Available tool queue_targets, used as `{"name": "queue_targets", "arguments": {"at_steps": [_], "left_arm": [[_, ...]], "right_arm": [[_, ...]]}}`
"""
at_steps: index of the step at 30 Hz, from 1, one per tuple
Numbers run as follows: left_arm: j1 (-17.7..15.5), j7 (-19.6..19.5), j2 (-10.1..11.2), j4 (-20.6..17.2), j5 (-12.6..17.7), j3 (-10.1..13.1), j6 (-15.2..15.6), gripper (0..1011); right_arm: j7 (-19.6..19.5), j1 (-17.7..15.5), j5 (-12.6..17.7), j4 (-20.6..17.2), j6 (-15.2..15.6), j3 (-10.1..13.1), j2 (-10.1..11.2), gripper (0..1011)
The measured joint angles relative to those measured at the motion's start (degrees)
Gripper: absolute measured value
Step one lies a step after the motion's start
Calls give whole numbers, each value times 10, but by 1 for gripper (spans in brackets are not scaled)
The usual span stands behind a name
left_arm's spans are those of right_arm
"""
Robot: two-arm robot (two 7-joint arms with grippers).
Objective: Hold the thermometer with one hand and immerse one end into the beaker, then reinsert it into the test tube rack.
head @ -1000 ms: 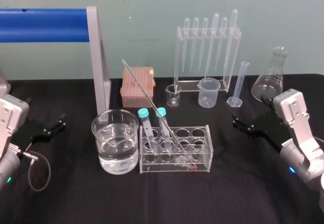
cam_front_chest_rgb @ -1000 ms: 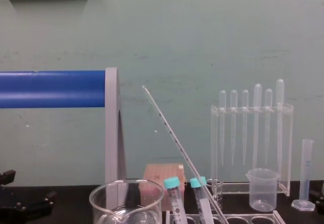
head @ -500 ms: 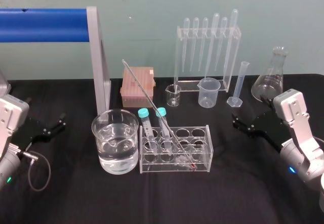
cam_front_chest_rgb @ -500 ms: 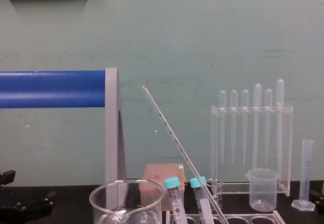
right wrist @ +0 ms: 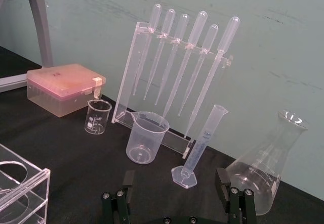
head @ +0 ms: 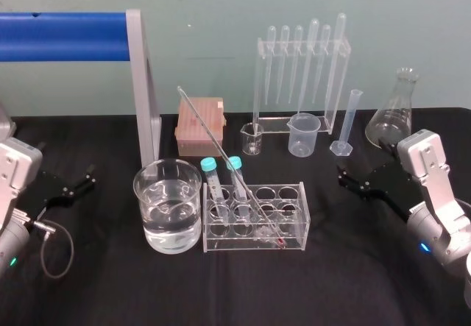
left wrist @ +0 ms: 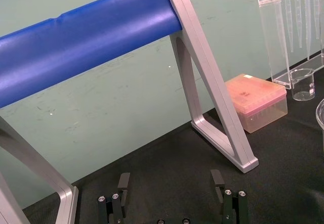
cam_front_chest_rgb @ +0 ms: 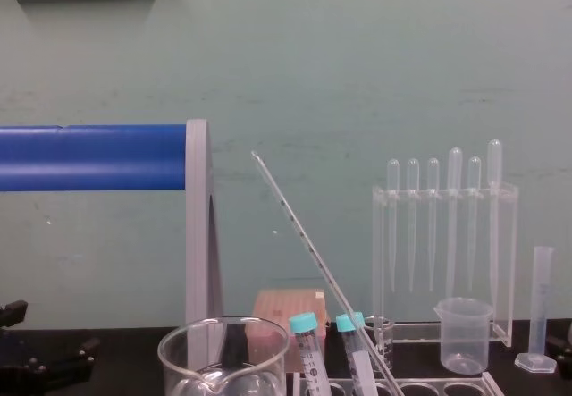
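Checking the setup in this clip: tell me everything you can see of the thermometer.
The thermometer is a very long, thin clear glass rod with small dark graduation marks. It stands tilted in the test tube rack, its reddish lower tip near the rack's front right floor, its upper end leaning back and left, rising well above the capped tubes. Nothing grips it.

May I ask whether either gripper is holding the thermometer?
No, the thermometer leans in the test tube rack, while the left gripper and right gripper are open and empty.
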Motion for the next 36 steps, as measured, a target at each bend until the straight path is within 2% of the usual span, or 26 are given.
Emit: {"name": "queue_targets", "arguments": {"at_steps": [18, 20, 22, 23, 26, 27, 28, 29, 30, 33, 36], "left_arm": [[0, 0, 0, 0, 0, 0, 0, 1008], [0, 0, 0, 0, 0, 0, 0, 1008], [0, 0, 0, 0, 0, 0, 0, 1008], [0, 0, 0, 0, 0, 0, 0, 1008], [0, 0, 0, 0, 0, 0, 0, 1008], [0, 0, 0, 0, 0, 0, 0, 1008], [0, 0, 0, 0, 0, 0, 0, 1008], [0, 0, 0, 0, 0, 0, 0, 1008], [0, 0, 0, 0, 0, 0, 0, 1008], [0, 0, 0, 0, 0, 0, 0, 1008], [0, 0, 0, 0, 0, 0, 0, 1008]], "right_arm": [[0, 0, 0, 0, 0, 0, 0, 1003], [18, -2, 8, -5, 4, 7, 3, 1003], [40, -2, 30, -14, 15, 16, 6, 1003], [69, -2, 63, -26, 32, 29, 10, 1003], [115, 0, 118, -44, 65, 48, 16, 1003], [149, 4, 153, -57, 89, 59, 20, 1003], [163, 6, 168, -63, 100, 64, 22, 1003], [195, 12, 195, -77, 121, 72, 26, 1003], [195, 12, 195, -77, 121, 72, 26, 1003], [261, 31, 234, -104, 157, 76, 35, 1003], [299, 48, 247, -117, 169, 69, 40, 1003]]}}
